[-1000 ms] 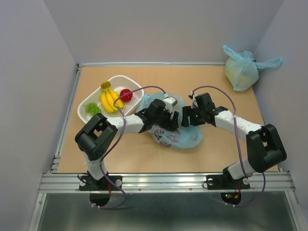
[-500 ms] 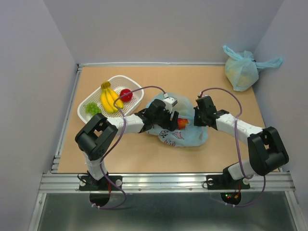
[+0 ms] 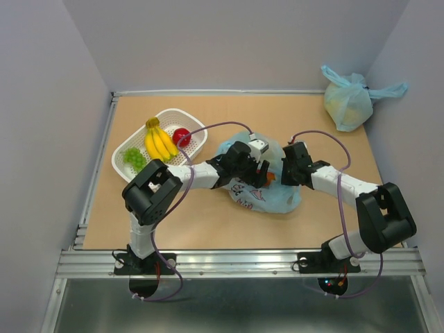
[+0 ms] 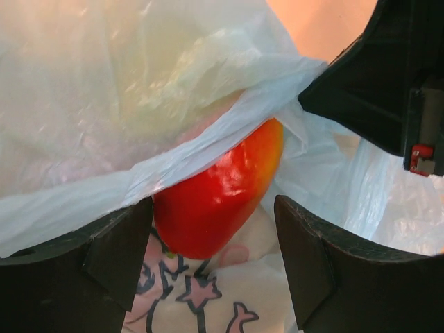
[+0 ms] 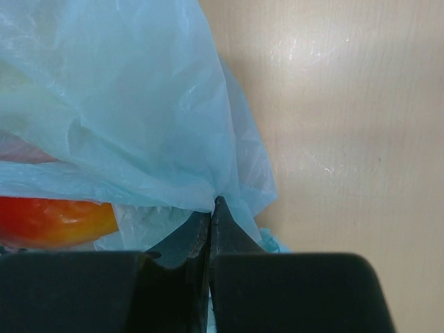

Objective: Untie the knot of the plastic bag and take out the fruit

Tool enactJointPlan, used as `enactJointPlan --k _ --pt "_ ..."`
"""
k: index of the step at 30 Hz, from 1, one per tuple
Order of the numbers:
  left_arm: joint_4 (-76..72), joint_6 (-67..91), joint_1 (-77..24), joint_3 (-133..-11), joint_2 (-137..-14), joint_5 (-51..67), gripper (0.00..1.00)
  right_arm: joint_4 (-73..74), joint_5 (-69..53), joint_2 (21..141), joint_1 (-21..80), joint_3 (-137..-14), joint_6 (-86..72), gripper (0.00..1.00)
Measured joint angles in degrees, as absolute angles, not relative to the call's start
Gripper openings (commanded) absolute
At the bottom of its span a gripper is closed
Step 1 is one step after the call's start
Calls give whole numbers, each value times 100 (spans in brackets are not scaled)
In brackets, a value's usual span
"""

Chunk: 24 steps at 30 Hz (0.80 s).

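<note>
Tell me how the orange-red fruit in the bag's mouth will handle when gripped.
The orange-red fruit looks glossy and smooth, so probably slippery. Its rounded shape may roll if nudged. The plastic bag draped over it will likely drag along.

1. Mid-way across the tan wooden table: thin translucent light blue printed plastic bag.
2. In its mouth, half under a fold: smooth orange-red toy fruit.
3. Left of the bag and further back, near it: white slotted plastic basket.
4. In the basket: yellow toy banana bunch in the middle, round red toy apple on the right, green toy grapes at near left.
5. Far right rear corner, well apart: plain light blue tied bag.
</note>
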<state>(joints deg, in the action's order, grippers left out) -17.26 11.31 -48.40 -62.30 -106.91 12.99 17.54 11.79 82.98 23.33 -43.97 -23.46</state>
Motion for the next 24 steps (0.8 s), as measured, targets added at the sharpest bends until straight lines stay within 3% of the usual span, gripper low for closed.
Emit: enactJointPlan --k 11,14,16,17,19,24 --pt "-1693 408 -4987 -6654 -11212 1350 76 1752 1068 8296 2338 -4397 -2383 0" --pt "-1662 287 -5059 -6654 -11212 1334 64 1754 1068 8296 2338 -4397 -2386 0" --pt "-1645 226 -5094 -6654 -11207 1328 42 1754 1072 8296 2338 -4397 -2401 0" --pt "-1625 211 -5103 -6654 -11201 1321 23 1754 1076 8298 2338 -4397 -2403 0" --pt "-1584 193 -5105 -6650 -11170 1306 12 1754 1133 8296 2338 -4397 -2421 1" --pt "-1181 172 -5105 -6479 -10739 1245 8 1752 1437 8261 2338 -4338 -2421 1"
